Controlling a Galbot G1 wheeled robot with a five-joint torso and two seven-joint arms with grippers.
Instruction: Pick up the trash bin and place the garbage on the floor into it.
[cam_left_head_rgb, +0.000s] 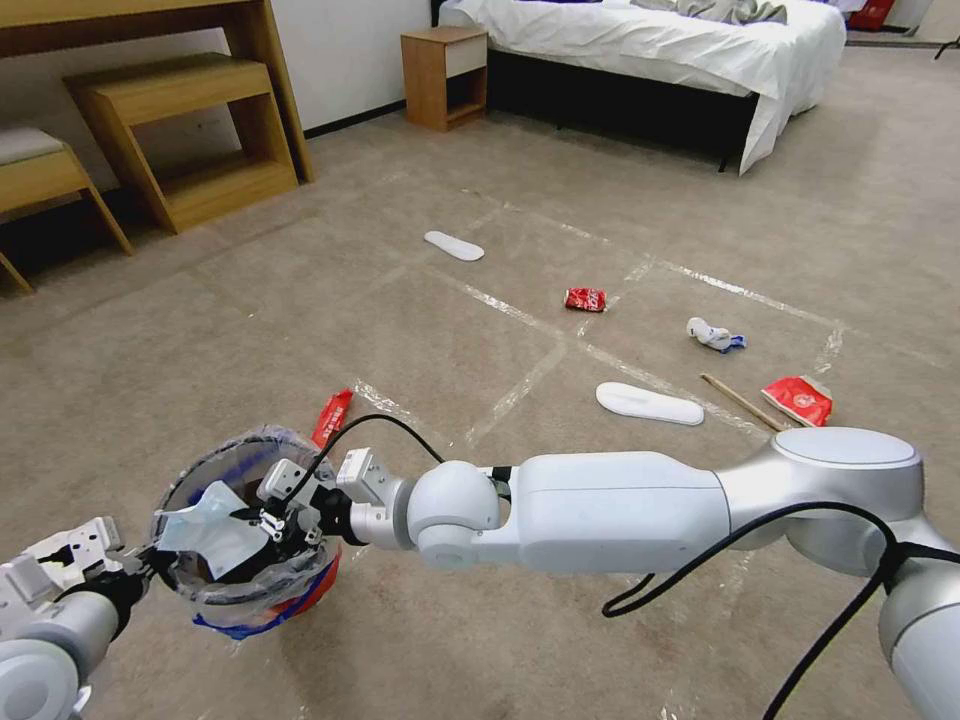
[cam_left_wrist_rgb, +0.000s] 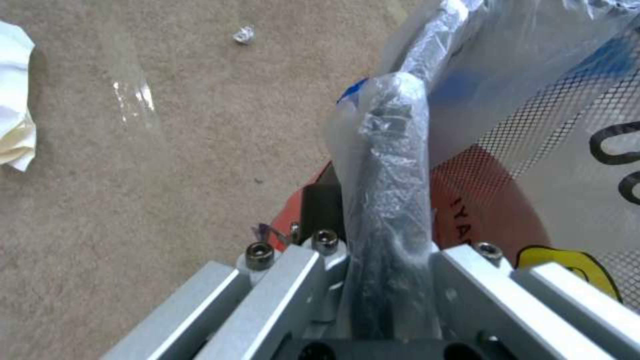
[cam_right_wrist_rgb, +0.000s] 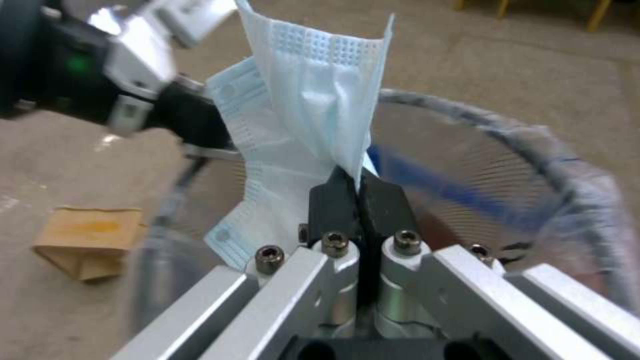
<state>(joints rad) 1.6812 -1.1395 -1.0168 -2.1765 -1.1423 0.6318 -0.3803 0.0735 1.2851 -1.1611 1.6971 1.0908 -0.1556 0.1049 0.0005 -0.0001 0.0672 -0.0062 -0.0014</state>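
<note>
Pale blue and pleated, a face mask (cam_right_wrist_rgb: 300, 100) hangs pinched between the jaws of the right gripper (cam_right_wrist_rgb: 357, 192), which reaches across from the right and holds it just over the open mouth of the trash bin (cam_left_head_rgb: 245, 590). The bin is off the carpet, carried at the lower left by the left gripper (cam_left_wrist_rgb: 383, 250), whose jaws are clamped on the bag-wrapped rim. Its clear liner with blue edging puffs up around the mouth, with red wall showing beneath.

The rest of the garbage lies scattered on the floor (cam_left_head_rgb: 300, 330) beyond: a red wrapper (cam_left_head_rgb: 332, 416) just behind the bin, a white insole (cam_left_head_rgb: 649, 403) near the crossing tape lines, another insole (cam_left_head_rgb: 453, 245) farther off toward the bed (cam_left_head_rgb: 700, 50), a crushed red can (cam_left_head_rgb: 585, 299) between them, a crumpled white wad (cam_left_head_rgb: 713, 335), a wooden stick (cam_left_head_rgb: 742, 402) and a red packet (cam_left_head_rgb: 798, 399) beside it. A cardboard scrap (cam_right_wrist_rgb: 87, 242) sits on the carpet close beside the bin.
</note>
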